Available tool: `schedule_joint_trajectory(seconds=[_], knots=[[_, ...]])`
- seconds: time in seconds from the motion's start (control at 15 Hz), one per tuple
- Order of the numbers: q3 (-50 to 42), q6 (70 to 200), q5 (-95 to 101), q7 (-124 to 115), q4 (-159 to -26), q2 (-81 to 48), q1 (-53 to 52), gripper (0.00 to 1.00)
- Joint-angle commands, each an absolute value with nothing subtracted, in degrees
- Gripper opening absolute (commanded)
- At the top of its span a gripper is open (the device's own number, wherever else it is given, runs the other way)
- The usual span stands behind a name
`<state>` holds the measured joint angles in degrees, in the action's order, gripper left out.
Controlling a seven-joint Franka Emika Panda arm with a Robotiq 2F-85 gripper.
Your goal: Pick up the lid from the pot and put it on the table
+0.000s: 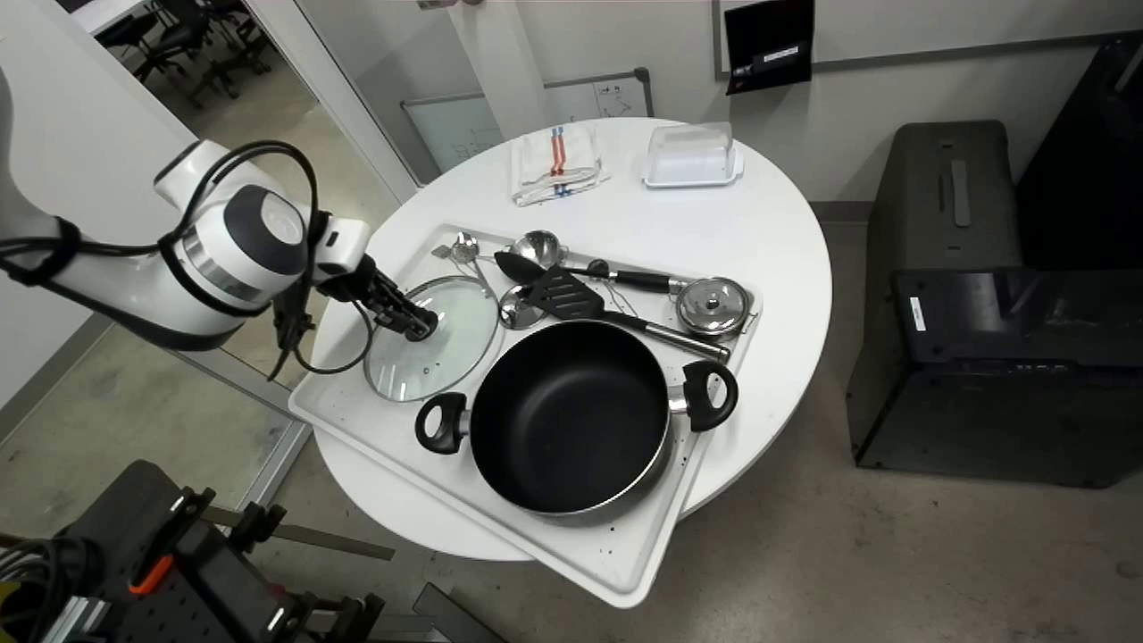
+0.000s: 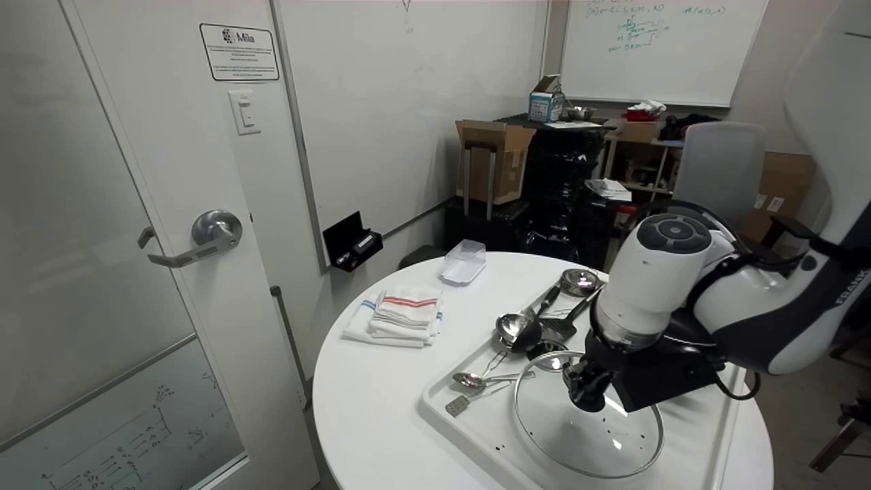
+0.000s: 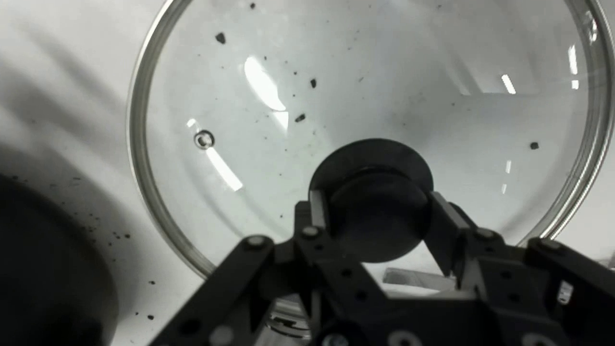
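Observation:
The clear glass lid [image 1: 455,357] is off the pot, over the left part of the pale tray in an exterior view; it also shows in an exterior view [image 2: 578,439] and the wrist view [image 3: 230,91]. My gripper [image 1: 421,323] is shut on its dark knob, fingers touching both sides in the wrist view [image 3: 377,204]. I cannot tell whether the lid's rim touches the tray. The black pot [image 1: 571,420] stands uncovered and empty beside the lid; its dark side shows in the wrist view [image 3: 43,274]. The white round table [image 1: 781,241] lies under the tray.
The tray [image 1: 571,555] holds several utensils: a black spatula [image 1: 564,295], a metal ladle [image 1: 538,247] and a small lidded metal vessel [image 1: 713,306]. Folded towels [image 1: 554,165] and a clear plastic container [image 1: 692,159] sit on the table's far side.

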<state>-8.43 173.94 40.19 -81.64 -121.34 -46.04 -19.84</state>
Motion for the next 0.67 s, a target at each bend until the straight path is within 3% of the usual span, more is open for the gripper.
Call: schedule_joint_trajectory(seconds=[0.0,0.4,0.47,0.53,0.6], knots=[[-7.32,176.84,41.18,-77.96,-116.41,-50.75,-17.6,0.25],[-4.52,177.25,40.9,-72.6,-113.01,-53.4,-14.39,0.25],[-4.25,177.13,40.92,-71.94,-113.07,-53.24,-14.16,0.46],[-3.81,177.13,40.97,-71.3,-113.74,-52.63,-13.75,0.75],[-3.41,176.88,41.0,-70.73,-114.45,-51.98,-13.42,0.77]])
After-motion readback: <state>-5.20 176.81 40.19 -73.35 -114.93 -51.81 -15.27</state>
